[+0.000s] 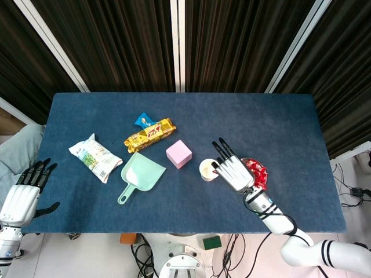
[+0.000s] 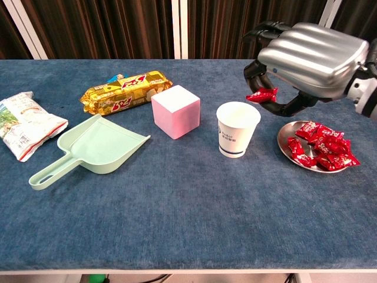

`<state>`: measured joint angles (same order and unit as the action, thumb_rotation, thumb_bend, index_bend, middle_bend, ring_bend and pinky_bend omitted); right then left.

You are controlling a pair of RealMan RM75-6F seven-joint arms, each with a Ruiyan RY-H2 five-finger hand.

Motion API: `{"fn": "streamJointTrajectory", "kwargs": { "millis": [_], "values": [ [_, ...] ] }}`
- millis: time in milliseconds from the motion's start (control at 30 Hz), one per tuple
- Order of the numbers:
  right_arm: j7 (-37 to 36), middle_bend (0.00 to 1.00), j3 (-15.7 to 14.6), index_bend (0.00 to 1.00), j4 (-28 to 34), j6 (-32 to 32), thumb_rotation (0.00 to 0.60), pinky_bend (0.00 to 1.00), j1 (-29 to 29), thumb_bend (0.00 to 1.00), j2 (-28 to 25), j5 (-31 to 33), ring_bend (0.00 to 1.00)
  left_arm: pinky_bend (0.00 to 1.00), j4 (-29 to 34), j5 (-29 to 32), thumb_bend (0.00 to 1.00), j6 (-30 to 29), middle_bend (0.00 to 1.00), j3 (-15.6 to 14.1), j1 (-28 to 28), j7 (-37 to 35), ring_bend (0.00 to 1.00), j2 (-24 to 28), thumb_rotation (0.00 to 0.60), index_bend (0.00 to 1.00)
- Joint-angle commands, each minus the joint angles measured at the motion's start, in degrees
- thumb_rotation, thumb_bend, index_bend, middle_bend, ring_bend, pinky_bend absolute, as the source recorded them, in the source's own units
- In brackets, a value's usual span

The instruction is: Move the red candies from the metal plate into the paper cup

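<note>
My right hand hovers just right of the white paper cup and pinches one red candy a little above the cup's rim. The metal plate sits on the blue table to the right of the cup, heaped with several red wrapped candies. In the head view the hand covers part of the plate. My left hand hangs off the table's near-left corner, fingers spread, holding nothing.
A pink cube stands just left of the cup. Further left lie a mint-green dustpan, a yellow snack pack with a small blue packet behind it, and a white snack bag.
</note>
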<state>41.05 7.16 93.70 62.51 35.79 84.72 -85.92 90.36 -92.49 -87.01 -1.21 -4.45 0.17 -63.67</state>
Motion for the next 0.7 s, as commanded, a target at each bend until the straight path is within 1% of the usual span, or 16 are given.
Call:
{"fn": "streamJointTrajectory", "kwargs": {
  "millis": [33, 200, 500, 600, 633, 700],
  "values": [
    [0.7, 0.61, 0.7, 0.88, -1.4, -1.5, 0.6, 0.0, 1.3, 0.61, 2.0, 1.7, 0.06, 0.15, 0.0, 0.1, 0.1, -0.1, 0.03, 0.0, 0.1, -0.2, 0.0, 0.0, 0.6, 0.09],
    [0.5, 0.61, 1.3, 0.88, -2.2, -2.8, 0.6, 0.0, 2.3, 0.61, 3.4, 3.9, 0.06, 0.15, 0.0, -0.1, 0.1, 0.1, 0.03, -0.1, 0.0, -0.3, 0.0, 0.2, 0.6, 0.09],
    [0.4, 0.61, 1.4, 0.86, -3.8, -3.7, 0.6, 0.0, 3.6, 0.61, 5.0, 5.8, 0.06, 0.15, 0.0, -0.2, 0.1, 0.0, 0.03, -0.2, 0.0, -0.7, 0.0, 0.3, 0.6, 0.09],
    [0.3, 0.6, 1.4, 0.81, -4.1, -4.1, 0.6, 0.0, 4.1, 0.59, 5.2, 6.4, 0.06, 0.15, 0.0, -0.1, 0.1, 0.0, 0.03, -0.1, 0.1, -0.8, 0.0, 0.4, 0.6, 0.09],
    [0.4, 0.6, 1.3, 0.79, -4.2, -4.2, 0.6, 0.0, 4.2, 0.59, 5.2, 6.5, 0.06, 0.15, 0.0, -0.1, 0.1, 0.0, 0.03, -0.1, 0.1, -0.9, 0.0, 0.4, 0.6, 0.09],
    [0.7, 0.56, 1.2, 0.7, -4.3, -4.5, 0.6, 0.0, 4.3, 0.56, 5.0, 7.1, 0.05, 0.15, -0.1, -0.1, 0.1, -0.1, 0.03, -0.1, 0.1, -1.0, 0.0, 0.4, 0.6, 0.09]
  ]
}}
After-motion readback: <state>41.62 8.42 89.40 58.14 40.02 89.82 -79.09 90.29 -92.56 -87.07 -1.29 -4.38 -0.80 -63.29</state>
